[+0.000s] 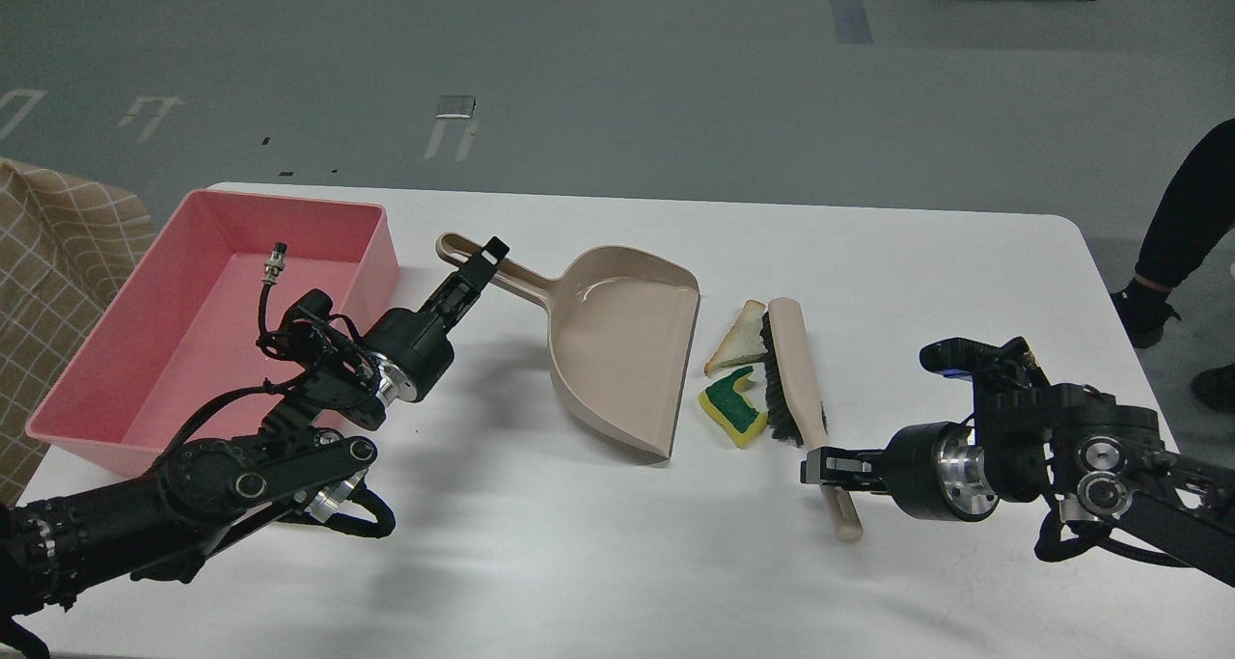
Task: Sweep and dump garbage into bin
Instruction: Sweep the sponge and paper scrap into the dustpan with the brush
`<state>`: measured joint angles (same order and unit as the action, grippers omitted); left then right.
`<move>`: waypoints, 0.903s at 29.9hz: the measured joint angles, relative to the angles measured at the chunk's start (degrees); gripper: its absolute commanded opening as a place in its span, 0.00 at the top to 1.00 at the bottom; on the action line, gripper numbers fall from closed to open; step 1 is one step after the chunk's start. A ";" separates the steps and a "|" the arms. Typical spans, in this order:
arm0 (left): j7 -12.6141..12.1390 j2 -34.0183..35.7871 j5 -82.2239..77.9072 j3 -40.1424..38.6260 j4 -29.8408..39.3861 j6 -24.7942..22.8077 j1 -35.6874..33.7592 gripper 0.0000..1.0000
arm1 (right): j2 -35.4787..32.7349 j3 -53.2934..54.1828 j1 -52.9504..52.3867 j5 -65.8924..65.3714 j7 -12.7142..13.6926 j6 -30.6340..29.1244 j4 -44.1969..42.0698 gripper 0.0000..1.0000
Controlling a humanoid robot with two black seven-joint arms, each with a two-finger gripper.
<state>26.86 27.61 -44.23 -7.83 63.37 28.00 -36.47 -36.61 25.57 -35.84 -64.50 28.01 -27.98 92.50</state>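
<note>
The bread slice and the yellow sponge with green top lie on the white table just right of the beige dustpan's open lip. My right gripper is shut on the handle of a beige brush; its black bristles touch both scraps. My left gripper is shut on the dustpan's long handle, which points toward the pink bin at the left.
A small metal connector on a black cable hangs over the bin. A checked beige cloth is at the far left. A person's dark leg stands off the table's right edge.
</note>
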 measured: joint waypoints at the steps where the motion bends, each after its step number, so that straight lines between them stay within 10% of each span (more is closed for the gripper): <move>1: 0.00 0.00 0.00 0.00 0.00 0.00 0.00 1.00 | 0.57 0.01 -0.02 0.00 0.00 0.00 -0.21 1.00; 27: 0.04 -0.15 0.00 0.00 0.00 0.00 0.00 1.00 | 19.08 10.99 -0.02 0.08 -0.02 -0.03 -4.92 1.00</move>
<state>26.90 27.46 -44.22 -7.83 63.37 28.00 -36.48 -17.54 36.56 -35.86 -64.42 27.99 -28.02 87.58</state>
